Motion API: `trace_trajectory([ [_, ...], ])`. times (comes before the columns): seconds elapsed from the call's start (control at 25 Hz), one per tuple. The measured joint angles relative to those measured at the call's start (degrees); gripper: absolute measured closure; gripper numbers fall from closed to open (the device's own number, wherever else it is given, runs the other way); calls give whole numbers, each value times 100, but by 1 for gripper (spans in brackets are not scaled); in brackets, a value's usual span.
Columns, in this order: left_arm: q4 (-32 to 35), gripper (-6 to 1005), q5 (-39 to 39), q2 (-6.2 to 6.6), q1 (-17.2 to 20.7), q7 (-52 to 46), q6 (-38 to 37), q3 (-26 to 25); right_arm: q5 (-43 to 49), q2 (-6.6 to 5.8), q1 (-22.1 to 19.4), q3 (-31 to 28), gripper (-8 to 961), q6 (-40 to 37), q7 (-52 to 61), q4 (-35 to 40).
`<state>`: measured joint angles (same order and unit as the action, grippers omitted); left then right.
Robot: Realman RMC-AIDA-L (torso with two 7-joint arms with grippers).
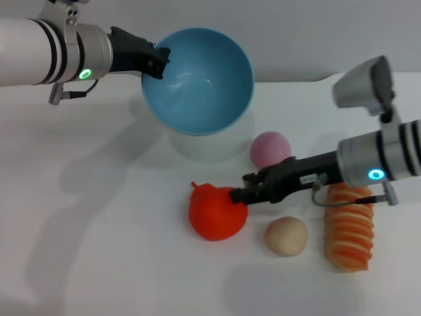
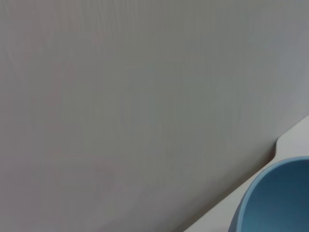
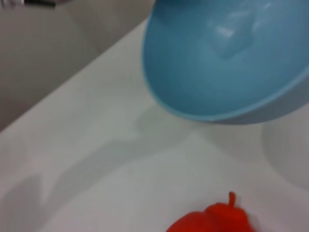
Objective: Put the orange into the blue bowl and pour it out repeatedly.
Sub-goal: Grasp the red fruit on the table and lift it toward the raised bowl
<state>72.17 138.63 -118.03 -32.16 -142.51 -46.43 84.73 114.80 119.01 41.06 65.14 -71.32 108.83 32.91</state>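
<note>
The blue bowl [image 1: 204, 85] hangs above the table at the back, tilted with its opening toward me, and it is empty. My left gripper [image 1: 158, 62] is shut on its left rim. The bowl also shows in the left wrist view [image 2: 275, 203] and the right wrist view [image 3: 217, 63]. The orange [image 1: 210, 214] rests on the white table below the bowl, its stem nub pointing up and left. My right gripper [image 1: 238, 195] reaches in from the right and is part open at the orange's right side. The orange's top shows in the right wrist view [image 3: 212, 220].
A pink ball [image 1: 270, 148] lies just behind my right gripper. A smaller beige ball [image 1: 286, 236] lies right of the orange. An orange-and-cream striped loaf [image 1: 348, 230] lies under my right arm. A grey wall stands behind the table.
</note>
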Motion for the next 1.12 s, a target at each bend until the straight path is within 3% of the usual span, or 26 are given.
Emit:
trace_trajectory([
  [0.52,-106,999,-5,-1,47,37,36,44,-689,36,93,1645,416,766,-8,-234],
  [1.12,-115,999,-12,-19,69,-14,37,238,-881,25,-71,1693,770,844,-91,-112],
])
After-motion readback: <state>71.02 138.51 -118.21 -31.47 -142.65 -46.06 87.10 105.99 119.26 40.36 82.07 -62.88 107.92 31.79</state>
